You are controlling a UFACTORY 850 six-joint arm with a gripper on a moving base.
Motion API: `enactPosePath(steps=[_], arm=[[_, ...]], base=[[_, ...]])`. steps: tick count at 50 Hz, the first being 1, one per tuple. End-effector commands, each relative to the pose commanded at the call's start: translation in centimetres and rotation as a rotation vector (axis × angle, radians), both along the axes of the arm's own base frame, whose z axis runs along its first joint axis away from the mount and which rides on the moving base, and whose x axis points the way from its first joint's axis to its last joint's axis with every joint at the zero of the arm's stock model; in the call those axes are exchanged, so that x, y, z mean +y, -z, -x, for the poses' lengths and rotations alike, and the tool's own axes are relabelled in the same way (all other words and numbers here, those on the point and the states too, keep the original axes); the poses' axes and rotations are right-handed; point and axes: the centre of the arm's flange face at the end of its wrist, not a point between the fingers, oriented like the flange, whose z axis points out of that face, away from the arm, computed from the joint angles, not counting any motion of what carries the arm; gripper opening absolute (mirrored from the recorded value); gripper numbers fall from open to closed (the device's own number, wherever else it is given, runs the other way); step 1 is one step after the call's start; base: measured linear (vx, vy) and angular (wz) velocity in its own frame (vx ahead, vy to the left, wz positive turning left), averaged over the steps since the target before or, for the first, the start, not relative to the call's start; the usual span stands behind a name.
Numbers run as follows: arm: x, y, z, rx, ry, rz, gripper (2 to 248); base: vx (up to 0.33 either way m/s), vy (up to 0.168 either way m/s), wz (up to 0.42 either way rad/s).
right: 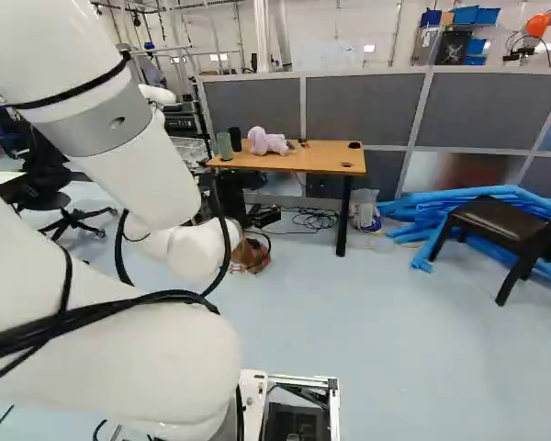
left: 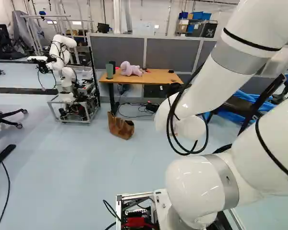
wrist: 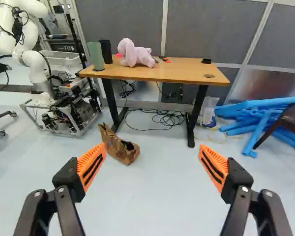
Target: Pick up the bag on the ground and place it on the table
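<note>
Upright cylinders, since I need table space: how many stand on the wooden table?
2: a green cylinder and a black cylinder beside it, both near the pink plush toy. The toy may hide others.

Three views face the table [wrist: 179,73] (two flanking the arm [left: 206,79]).

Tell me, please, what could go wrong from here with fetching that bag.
The bag sits near a table leg, which the open gripper might bump. Looking soft, the bag may sag or slip when pinched. The green container stands near the table's edge and could get knocked off.
</note>
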Motion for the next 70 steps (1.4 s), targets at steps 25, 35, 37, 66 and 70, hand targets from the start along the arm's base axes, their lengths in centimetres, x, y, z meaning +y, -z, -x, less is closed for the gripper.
enactPosePath(steps=[25, 35, 37, 66, 70], arm=[[0.0, 0.0, 0.0, 0.0, 0.0, 0.0, 247], [0.0, 0.0, 0.0, 0.0, 0.0, 0.0, 247], [0.0, 0.0, 0.0, 0.0, 0.0, 0.0, 247], [0.0, 0.0, 0.0, 0.0, 0.0, 0.0, 247], [0.0, 0.0, 0.0, 0.0, 0.0, 0.0, 247]], base=[[0.109, 0.026, 0.124], [0.11, 0.041, 0.206], [0.118, 0.046, 0.215], [0.128, 0.045, 0.219], [0.159, 0.017, 0.077]])
